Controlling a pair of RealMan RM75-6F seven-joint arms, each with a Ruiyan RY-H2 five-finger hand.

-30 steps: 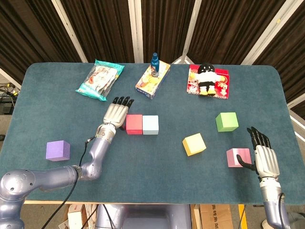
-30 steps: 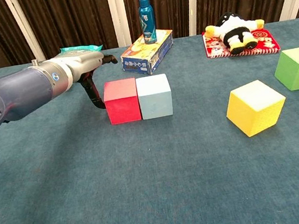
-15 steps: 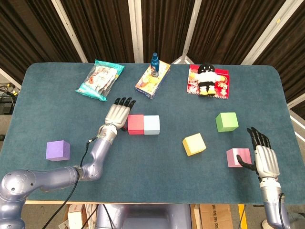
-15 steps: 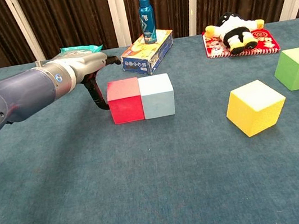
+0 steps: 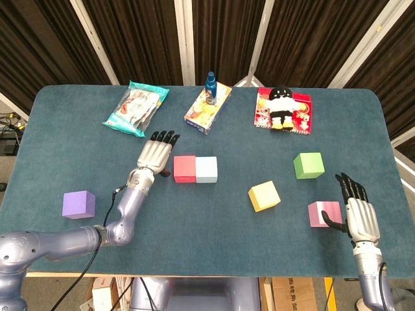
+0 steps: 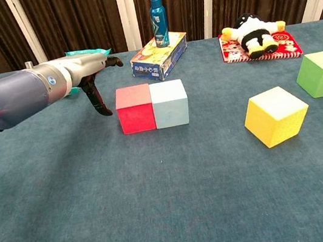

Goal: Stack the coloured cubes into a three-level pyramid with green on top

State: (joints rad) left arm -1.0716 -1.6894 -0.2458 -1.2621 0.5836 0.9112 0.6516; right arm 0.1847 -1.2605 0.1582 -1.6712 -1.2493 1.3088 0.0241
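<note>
- At the far side of your table (image 5: 52, 149) you have a snack bag (image 5: 136, 107), a flat box (image 5: 207, 107) with a blue spray bottle (image 5: 211, 87) standing on it, and a red card (image 5: 284, 111) with a black-and-white plush toy (image 5: 281, 107) lying on it. All of them are well apart from the cubes, and nothing stands between the cubes.
- You have six cubes, one of each colour.
- The red cube (image 5: 184, 168) and the light blue cube (image 5: 206, 169) stand touching, side by side, near the middle of the table.
- The yellow cube (image 5: 264, 195) sits alone, turned at an angle, to the right of this pair.
- The green cube (image 5: 308, 165) is further right, apart from the others.
- The pink cube (image 5: 324, 213) is near the front right edge, and the purple cube (image 5: 78, 204) is alone at the front left.
- All cubes are on the table surface; none is stacked.
- Your left hand (image 5: 155, 154) is just beside the red cube, on its left. The fingers are stretched forward and a little apart, and the thumb points down. It holds nothing, and in the chest view there is a small gap between it and the cube.
- Your right hand (image 5: 360, 216) is just right of the pink cube, with fingers straight and pointing away from you. The thumb reaches toward the cube; I cannot tell if it touches. It holds nothing.
</note>
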